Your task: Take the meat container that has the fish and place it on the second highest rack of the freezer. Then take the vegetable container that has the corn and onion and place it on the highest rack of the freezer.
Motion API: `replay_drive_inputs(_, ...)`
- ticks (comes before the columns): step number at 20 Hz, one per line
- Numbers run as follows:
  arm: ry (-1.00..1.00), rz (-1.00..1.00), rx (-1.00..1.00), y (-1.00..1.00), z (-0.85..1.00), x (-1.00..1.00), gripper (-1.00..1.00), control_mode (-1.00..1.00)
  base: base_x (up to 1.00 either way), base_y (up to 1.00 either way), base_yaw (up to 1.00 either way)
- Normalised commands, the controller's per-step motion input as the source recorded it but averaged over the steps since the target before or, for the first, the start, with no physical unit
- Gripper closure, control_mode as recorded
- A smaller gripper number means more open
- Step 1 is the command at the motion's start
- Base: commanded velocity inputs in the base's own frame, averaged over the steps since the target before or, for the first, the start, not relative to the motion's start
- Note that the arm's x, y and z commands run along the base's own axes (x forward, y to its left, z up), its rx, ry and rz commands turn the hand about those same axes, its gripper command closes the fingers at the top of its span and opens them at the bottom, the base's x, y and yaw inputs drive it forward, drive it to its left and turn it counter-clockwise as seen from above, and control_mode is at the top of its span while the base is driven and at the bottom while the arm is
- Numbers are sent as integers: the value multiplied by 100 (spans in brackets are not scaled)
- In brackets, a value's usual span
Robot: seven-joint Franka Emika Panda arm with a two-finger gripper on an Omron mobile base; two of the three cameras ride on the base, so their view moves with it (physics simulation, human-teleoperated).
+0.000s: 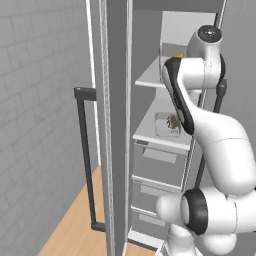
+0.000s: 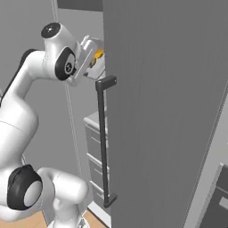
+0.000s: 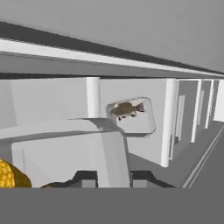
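At twelve o'clock from the white arm, the gripper (image 2: 94,57) fingers clamp the clear tray holding yellow corn (image 3: 11,176) over the pale grey highest rack (image 1: 150,77); releasing off-edge could drop it onto the fish tray (image 1: 167,123) below.

Arm (image 1: 220,145): glossy white rounded link shells, dark grey-black bands and round caps at joints, a black strip down one upper link, pale grey hand block at the wrist, small white markings on the joint caps, no cables or screws visible.

Both base views look forward at the tall grey freezer (image 1: 117,125) from two sides; the hand view looks closely, probably downward, inside it.
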Motion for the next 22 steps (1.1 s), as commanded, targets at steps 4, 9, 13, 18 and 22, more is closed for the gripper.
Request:
replay_drive_inputs(4,3,0,-3,0,-3,74,100,-100,0,0,0)
replay_drive_inputs(9,5,0,-2,-5,-1,75,100,-100,0,0,0)
replay_drive_inputs(13,18,0,0,-29,-24,25,100,-100,0,0,0)
replay_drive_inputs(18,13,0,0,-7,-27,46,100,-100,0,0,0)
replay_drive_inputs(22,6,0,0,0,-7,78,100,-100,0,0,0)
